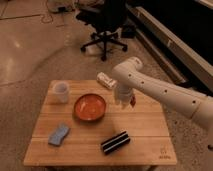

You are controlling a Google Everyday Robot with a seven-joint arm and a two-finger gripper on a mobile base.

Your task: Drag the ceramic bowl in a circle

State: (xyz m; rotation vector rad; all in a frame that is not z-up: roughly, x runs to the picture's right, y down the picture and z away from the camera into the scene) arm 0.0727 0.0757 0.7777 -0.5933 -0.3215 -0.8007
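Note:
The ceramic bowl (90, 107), wide, shallow and orange-red inside with a darker rim, sits on the wooden table (145, 125) a little left of its middle. My gripper (123, 101) hangs from the white arm just to the right of the bowl, above the tabletop and apart from the bowl's rim.
A small white cup (61, 92) stands at the table's back left. A blue sponge (59, 134) lies at the front left. A black flat object (116, 142) lies in front of the bowl. A white packet (106, 80) lies at the back edge. An office chair (106, 25) stands behind.

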